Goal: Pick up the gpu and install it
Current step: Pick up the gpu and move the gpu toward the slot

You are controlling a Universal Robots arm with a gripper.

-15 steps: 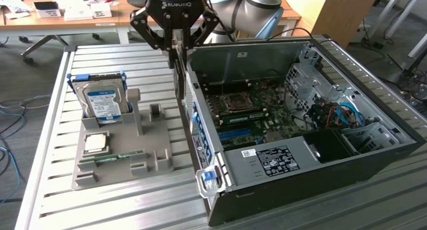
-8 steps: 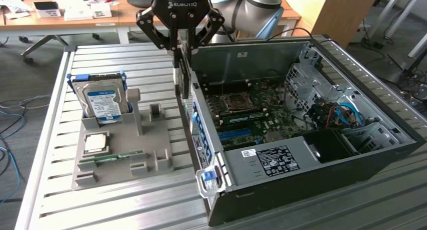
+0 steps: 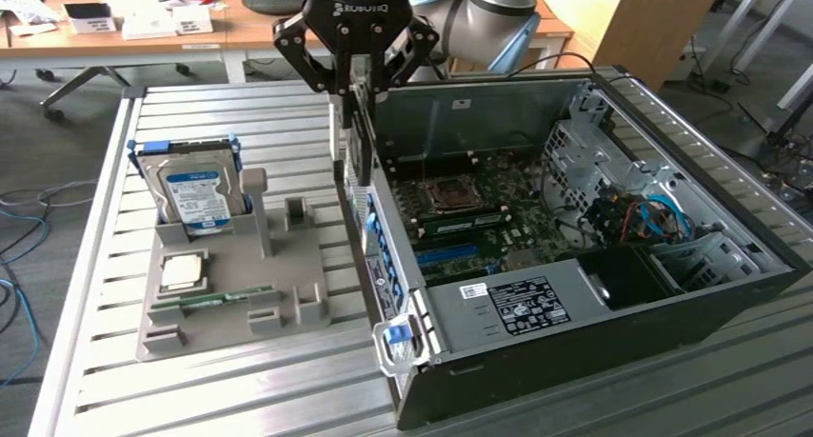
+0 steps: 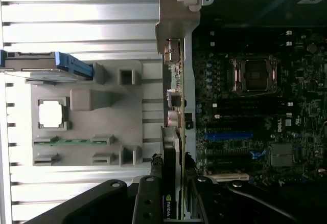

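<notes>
The gpu (image 3: 345, 140) hangs on edge from my gripper (image 3: 358, 87), which is shut on its upper edge. It hovers right over the open computer case's near side wall (image 3: 376, 237), between the grey parts tray and the motherboard (image 3: 477, 208). In the wrist view the gpu (image 4: 173, 132) appears edge-on, its grey metal bracket (image 4: 176, 24) at the far end, and my gripper (image 4: 172, 185) clamps it from both sides. The blue expansion slot (image 4: 229, 136) lies on the motherboard beside the card, a short way off.
A grey parts tray (image 3: 235, 266) on the slatted table holds an upright hard drive (image 3: 190, 185), a processor chip (image 3: 182, 270) and a green memory stick (image 3: 209, 297). Inside the case are a power supply (image 3: 534, 304), drive cages and blue cables (image 3: 661, 218).
</notes>
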